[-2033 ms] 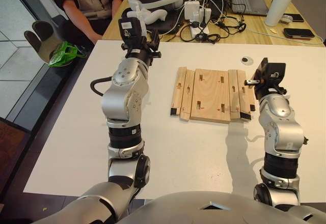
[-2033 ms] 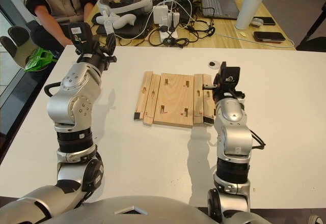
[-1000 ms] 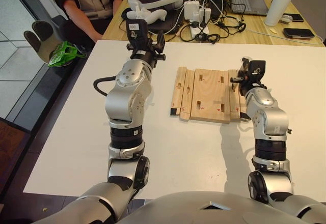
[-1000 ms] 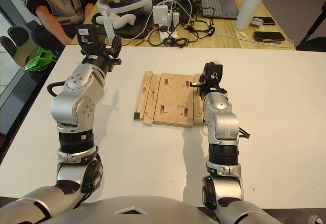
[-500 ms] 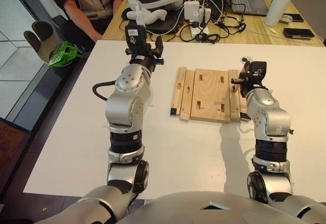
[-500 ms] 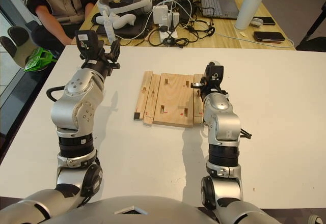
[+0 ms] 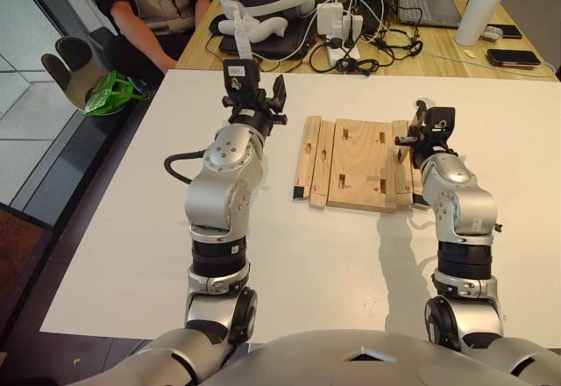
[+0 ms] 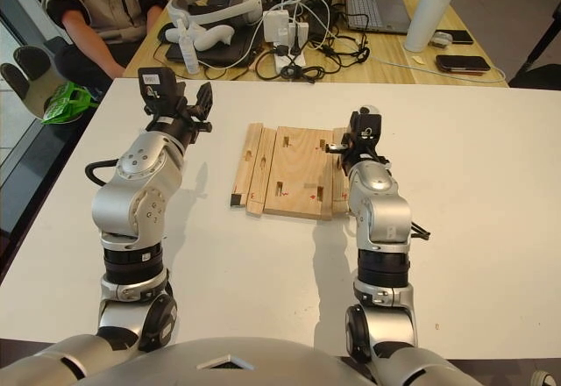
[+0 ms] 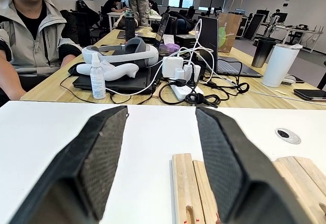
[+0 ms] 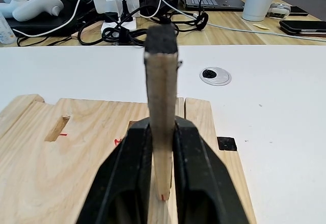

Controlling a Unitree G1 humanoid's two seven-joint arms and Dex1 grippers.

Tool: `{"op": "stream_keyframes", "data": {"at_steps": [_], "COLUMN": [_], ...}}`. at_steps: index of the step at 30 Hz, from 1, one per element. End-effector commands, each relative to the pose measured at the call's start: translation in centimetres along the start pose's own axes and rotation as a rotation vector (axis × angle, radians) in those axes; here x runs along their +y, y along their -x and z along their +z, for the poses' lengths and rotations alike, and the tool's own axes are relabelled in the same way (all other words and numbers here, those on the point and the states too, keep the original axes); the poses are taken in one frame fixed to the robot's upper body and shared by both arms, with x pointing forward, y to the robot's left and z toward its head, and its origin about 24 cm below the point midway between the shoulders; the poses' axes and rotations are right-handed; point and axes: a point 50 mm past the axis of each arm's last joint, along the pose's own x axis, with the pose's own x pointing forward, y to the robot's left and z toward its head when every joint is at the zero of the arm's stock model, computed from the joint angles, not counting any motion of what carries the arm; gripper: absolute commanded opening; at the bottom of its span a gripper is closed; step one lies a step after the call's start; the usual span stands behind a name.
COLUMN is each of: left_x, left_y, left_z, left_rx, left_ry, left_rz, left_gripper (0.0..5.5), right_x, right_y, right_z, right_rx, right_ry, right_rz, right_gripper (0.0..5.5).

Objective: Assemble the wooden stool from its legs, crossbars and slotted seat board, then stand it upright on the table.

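Early stage: right gripper [image 10: 162,132] clamped on a pale wooden leg with black end cap [image 10: 162,81], upright between its fingers, above the flat slotted pale-wood seat board [image 10: 66,173]. Left gripper [image 9: 160,132] half open, empty; flat pale wooden strips [image 9: 186,193] just beyond its fingertips. Nothing joined yet.

Both arms raised with elbows bent, wrists pointing to the far side.
The left arm [image 7: 221,171] rises from the near edge with its forearm angled far and slightly right. The left gripper [image 9: 162,116] has its padded fingers [image 9: 99,152] half open, with nothing between them. The right arm [image 7: 462,215] stands more upright on the right. The right gripper [image 10: 161,128] is pinched tight on a wooden slat [image 10: 162,81] that juts out past its fingers.
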Motion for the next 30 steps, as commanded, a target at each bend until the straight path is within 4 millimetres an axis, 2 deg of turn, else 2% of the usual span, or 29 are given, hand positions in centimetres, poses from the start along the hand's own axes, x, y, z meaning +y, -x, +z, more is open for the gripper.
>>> {"op": "stream_keyframes", "data": {"at_steps": [1,12,20,30], "left_x": [-0.8,-1.3,-1.7,-2.0], "left_y": [0.0,0.1,0.0,0.1], "left_z": [-0.2,-0.1,0.0,-0.1], "left_rx": [0.017,0.022,0.015,0.012], "left_ry": [-0.001,-0.005,0.001,0.014], "left_rz": [-0.035,-0.061,-0.069,-0.069], "left_gripper": [2.47,2.47,2.47,2.47], "right_x": [-0.7,-1.6,-0.8,-0.9], "right_y": [-0.3,-1.1,-2.5,-3.3], "right_z": [-0.5,-0.6,0.6,0.6], "right_rx": [0.021,0.000,-0.058,-0.067], "right_ry": [0.001,0.010,-0.004,-0.009], "right_rz": [-0.032,-0.068,-0.051,-0.052], "right_gripper": [0.40,0.40,0.40,0.40]}}
